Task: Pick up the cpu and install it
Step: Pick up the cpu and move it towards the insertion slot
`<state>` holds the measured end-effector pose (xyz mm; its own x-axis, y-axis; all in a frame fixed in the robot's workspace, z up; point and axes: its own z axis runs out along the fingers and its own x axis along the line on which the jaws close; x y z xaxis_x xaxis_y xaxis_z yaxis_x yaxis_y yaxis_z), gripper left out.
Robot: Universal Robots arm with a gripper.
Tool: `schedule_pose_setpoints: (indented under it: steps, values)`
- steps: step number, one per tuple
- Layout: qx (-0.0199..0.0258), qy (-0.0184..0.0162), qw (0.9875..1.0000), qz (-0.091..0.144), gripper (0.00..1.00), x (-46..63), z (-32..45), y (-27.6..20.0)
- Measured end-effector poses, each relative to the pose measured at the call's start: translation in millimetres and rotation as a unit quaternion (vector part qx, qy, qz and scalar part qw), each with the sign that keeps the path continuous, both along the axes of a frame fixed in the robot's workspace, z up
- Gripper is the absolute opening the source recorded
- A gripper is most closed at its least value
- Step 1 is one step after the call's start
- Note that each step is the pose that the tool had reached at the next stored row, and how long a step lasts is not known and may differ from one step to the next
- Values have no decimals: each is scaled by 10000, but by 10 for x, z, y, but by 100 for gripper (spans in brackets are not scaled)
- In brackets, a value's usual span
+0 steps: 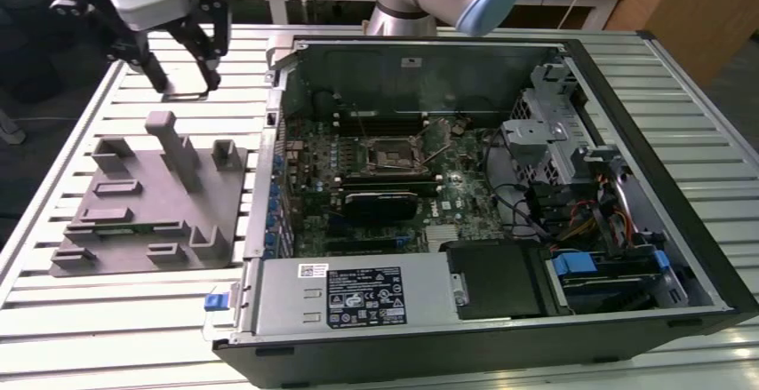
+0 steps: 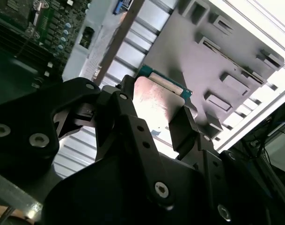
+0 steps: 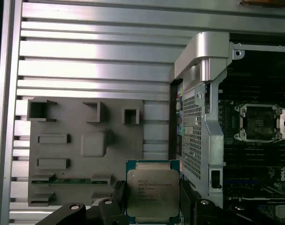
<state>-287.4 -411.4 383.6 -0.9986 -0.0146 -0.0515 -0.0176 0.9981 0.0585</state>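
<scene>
The cpu point(image 3: 153, 194) is gripped by two opposite edges in the hand point(image 1: 184, 83), which is closed on it, with the metal top turned toward the first wrist view. It is held above the slatted surface point(image 3: 86, 61), by the edge of the grey tray point(image 3: 86, 140) and beside the open computer case point(image 1: 415, 75), well apart from the socket frame point(image 3: 259, 123). The pick-up is judged complete, and the carry to the socket is in hand. Installation would call for the chip to be squared over the socket and set down flat, without tilt.
</scene>
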Motion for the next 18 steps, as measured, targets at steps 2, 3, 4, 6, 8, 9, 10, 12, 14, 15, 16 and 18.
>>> schedule_pose_setpoints:
  steps: [2, 3, 4, 6, 8, 9, 10, 12, 14, 15, 16, 18]
  values:
    - [-1, 2, 10000, 0, 54, 91, 1, -1]
    - [0, 2, 10000, 0, 54, 136, 1, 0]
    - [-1, 3, 10000, 0, 54, 181, 1, 0]
    - [0, 4, 10000, 0, 54, 271, 0, 0]
    - [-1, 5, 10000, 0, 54, 361, 0, 0]
    - [-1, 6, 10000, 0, 54, 409, 1, 0]
    - [0, 6, 10000, 0, 54, 454, 0, 0]
    - [0, 8, 10000, 0, 54, 543, 0, 0]
    - [0, 9, 10000, 0, 54, 626, 0, 0]
    - [0, 9, 10000, 0, 54, 663, 0, 0]
    - [-1, 10, 10000, 1, 54, 696, 0, 0]
    - [-1, 10, 10000, 0, 54, 742, 0, 0]
